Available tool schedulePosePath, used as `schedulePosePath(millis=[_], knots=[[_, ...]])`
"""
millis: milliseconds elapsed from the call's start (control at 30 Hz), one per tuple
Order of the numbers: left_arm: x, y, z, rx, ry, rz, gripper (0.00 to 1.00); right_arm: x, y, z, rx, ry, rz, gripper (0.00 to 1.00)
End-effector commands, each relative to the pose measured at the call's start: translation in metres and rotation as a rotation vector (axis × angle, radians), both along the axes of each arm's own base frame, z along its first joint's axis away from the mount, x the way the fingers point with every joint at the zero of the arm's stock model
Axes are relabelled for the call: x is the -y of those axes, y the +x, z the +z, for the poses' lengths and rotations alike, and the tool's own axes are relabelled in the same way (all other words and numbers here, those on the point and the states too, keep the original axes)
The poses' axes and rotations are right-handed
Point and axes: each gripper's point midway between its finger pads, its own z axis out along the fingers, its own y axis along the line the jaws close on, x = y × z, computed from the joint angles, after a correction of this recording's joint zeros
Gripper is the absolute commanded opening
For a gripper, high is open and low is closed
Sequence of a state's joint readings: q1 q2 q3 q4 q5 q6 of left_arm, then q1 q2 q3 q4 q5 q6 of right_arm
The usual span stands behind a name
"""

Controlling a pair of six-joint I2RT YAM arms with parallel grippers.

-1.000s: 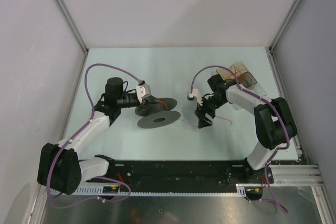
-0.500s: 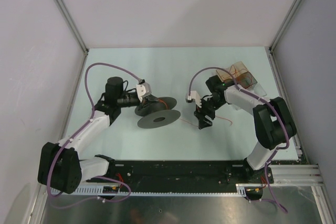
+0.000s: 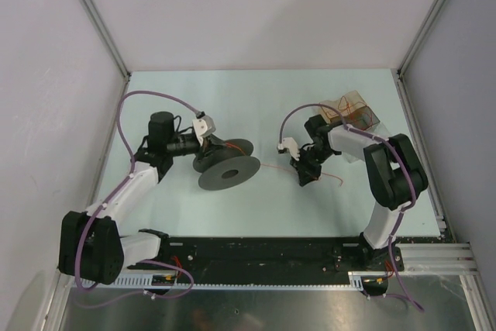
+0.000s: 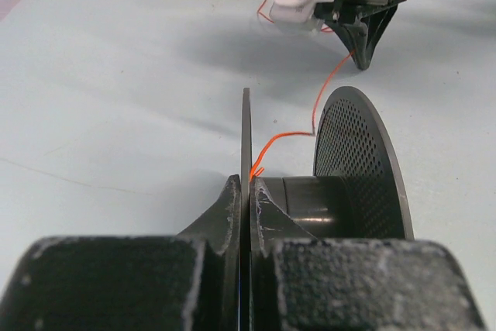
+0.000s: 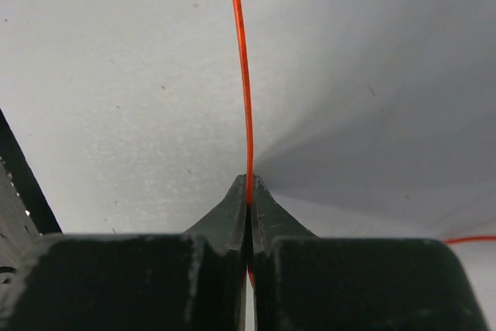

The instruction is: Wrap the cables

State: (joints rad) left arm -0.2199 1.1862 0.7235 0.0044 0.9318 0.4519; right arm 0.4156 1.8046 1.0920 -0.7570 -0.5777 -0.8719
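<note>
Cable [image 4: 329, 91], a hair-thin orange wire, runs from the spool [image 4: 364, 168] on the left across to the right gripper [image 5: 249, 189], whose jaws are pinched together on it. The left gripper [image 4: 246, 191] is clamped on one flange of the spool. The hub looks nearly bare, so I judge the winding barely begun. Loose wire trails right toward a clear box [image 3: 358, 110]. The table [image 3: 256, 98] is pale and matte, enclosed by plain white walls.

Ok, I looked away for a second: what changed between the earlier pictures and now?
The right hand closed on the orange cable after edging right. The left arm pulled back left, taking the spool with it. Unchanged: the left hand stays shut on the spool's flange, the clear box at far right.
</note>
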Motion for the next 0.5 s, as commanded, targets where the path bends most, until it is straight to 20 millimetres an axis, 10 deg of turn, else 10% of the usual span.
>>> schedulePosePath(millis=[0, 467], knots=[[-0.008, 0.011, 0.025, 0.08, -0.017, 0.009, 0.0, 0.023, 0.006, -0.004, 0.018, -0.06, -0.022, 0.0], [-0.015, 0.017, 0.029, 0.044, -0.039, 0.041, 0.0, 0.035, 0.003, -0.009, 0.002, -0.08, -0.033, 0.0]])
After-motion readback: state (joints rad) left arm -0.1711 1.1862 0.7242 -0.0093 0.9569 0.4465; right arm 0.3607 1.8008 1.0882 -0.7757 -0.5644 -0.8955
